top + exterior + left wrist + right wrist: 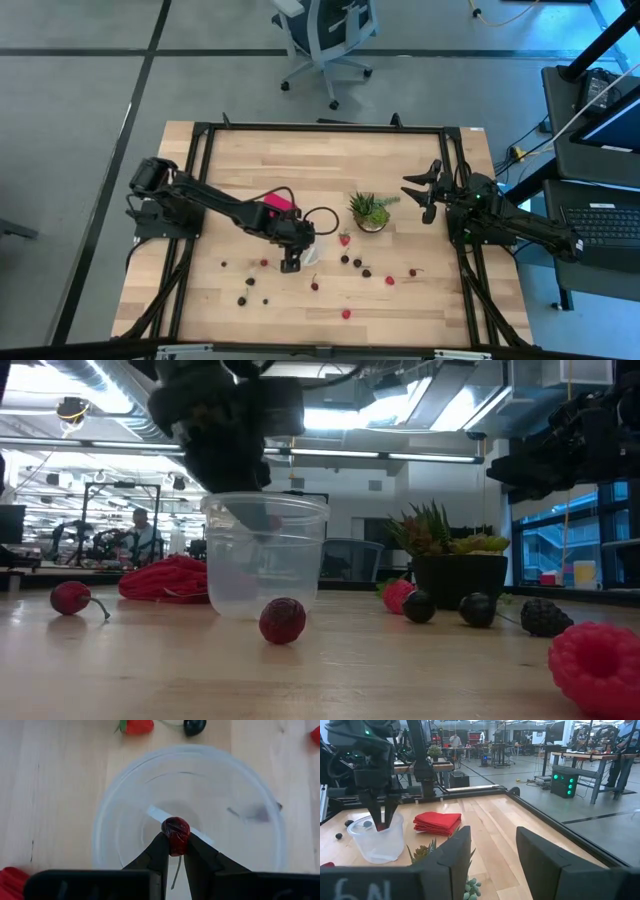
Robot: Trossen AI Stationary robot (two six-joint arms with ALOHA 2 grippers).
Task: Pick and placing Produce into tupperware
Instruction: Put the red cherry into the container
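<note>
Left gripper: left gripper (pixel 176 851) hangs over the mouth of the tupperware (pixel 190 815), fingers pinching a dark red cherry (pixel 175 831) by its sides, the thin stem trailing down between them.
Cherry position: above the open tupperware, inside the ring of its rim as the left wrist view shows it; the low view puts the fingertips at rim level or just inside.
Tupperware: clear round cup standing upright on the table (pixel 420 300), near its middle; nothing visible on its floor.
Loose produce: red and dark berries scattered on the wood around the cup; in the low view a dark red cherry (pixel 283 620) lies just in front of it, a stemmed cherry (pixel 70 597) off to one side, and a bright raspberry (pixel 598 665) close to the camera.
Neighbours: a spiky potted plant (pixel 370 211) stands beside the cup, and a folded red cloth (pixel 438 822) lies behind it.
Right gripper: right gripper (pixel 426 196) waits at the table's right edge, well apart from the cup, jaws spread wide and holding nothing.
</note>
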